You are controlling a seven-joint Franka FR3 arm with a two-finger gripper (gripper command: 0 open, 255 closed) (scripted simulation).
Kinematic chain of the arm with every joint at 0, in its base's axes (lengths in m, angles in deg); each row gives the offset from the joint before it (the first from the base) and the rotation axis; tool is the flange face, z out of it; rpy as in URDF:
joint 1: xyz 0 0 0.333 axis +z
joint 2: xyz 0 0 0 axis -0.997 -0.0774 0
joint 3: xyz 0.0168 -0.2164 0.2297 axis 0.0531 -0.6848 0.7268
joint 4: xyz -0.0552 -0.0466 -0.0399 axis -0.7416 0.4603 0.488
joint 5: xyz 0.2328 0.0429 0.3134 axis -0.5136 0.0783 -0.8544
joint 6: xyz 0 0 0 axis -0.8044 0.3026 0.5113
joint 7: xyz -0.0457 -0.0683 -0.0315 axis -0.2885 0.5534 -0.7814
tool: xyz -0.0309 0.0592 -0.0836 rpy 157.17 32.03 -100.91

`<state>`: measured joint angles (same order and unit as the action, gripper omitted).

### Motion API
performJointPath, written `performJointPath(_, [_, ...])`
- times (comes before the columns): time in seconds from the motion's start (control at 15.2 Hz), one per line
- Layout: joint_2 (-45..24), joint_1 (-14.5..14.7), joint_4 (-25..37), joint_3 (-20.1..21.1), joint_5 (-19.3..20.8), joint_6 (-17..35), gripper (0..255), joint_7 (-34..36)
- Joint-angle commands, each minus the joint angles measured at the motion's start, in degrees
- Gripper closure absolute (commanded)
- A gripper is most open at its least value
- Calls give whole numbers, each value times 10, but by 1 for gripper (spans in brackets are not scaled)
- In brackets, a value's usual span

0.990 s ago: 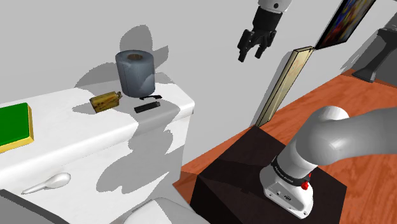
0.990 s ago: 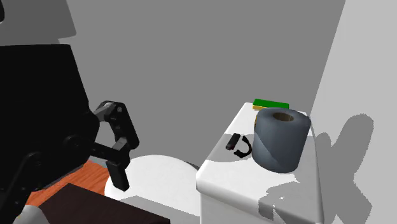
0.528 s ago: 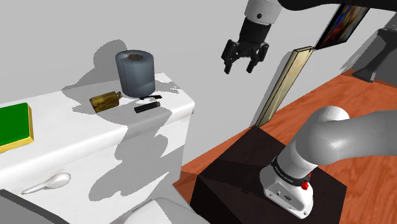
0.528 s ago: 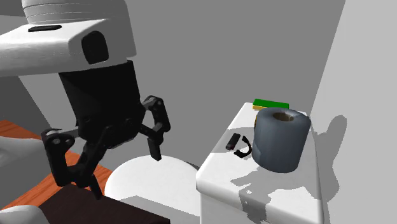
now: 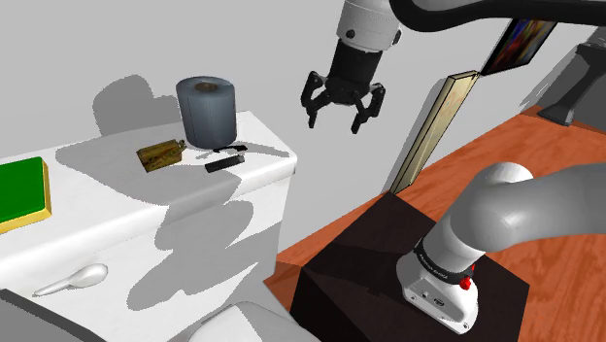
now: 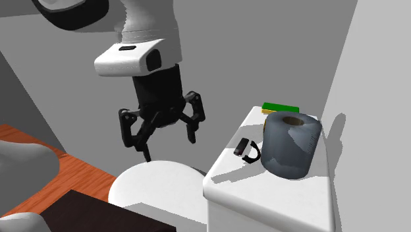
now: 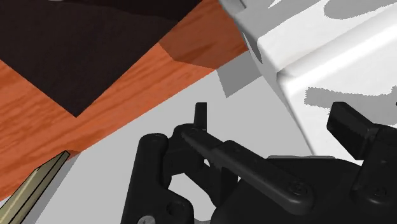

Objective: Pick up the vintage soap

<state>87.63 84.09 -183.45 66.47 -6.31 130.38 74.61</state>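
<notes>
Spread-fingered and empty, the tool [image 5: 335, 119] hung in the air beyond the end of the white cistern lid [image 5: 117, 209], out past its edge and above its level. On that lid, at the end nearer the tool, a grey toilet roll [image 5: 207, 110] stood upright, and far off at the other end lay a green block [image 5: 19, 185] with a yellow edge. The vintage soap [image 5: 160, 153], a small brownish bar, lay flat on the lid just beside the roll's foot. It was to the shoulder view's left of the tool, lower than it and well apart from it. Its long axis ran roughly along the lid, one end aimed toward the roll. A small black piece [image 5: 224, 163] lay between the soap and the lid's tool-side end. By my reading, the reach had to go leftward in that view and down, clearing the roll, with the fingers turned to close across the bar's short width.
</notes>
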Motion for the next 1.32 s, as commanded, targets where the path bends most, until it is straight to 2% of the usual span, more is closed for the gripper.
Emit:
performJointPath(0.0, [-17,-6,10,33,-22,14,0,60])
performJointPath(0.4, [-100,-43,75,133,-60,61,0,231])
performJointPath(0.73, [-194,-95,151,224,-52,104,0,381])
performJointPath(0.99, [-292,-147,224,309,-2,139,0,517])
performJointPath(1.12, [-355,-174,265,357,47,154,0,597])
performJointPath(1.25, [-435,-187,309,400,123,164,0,691])
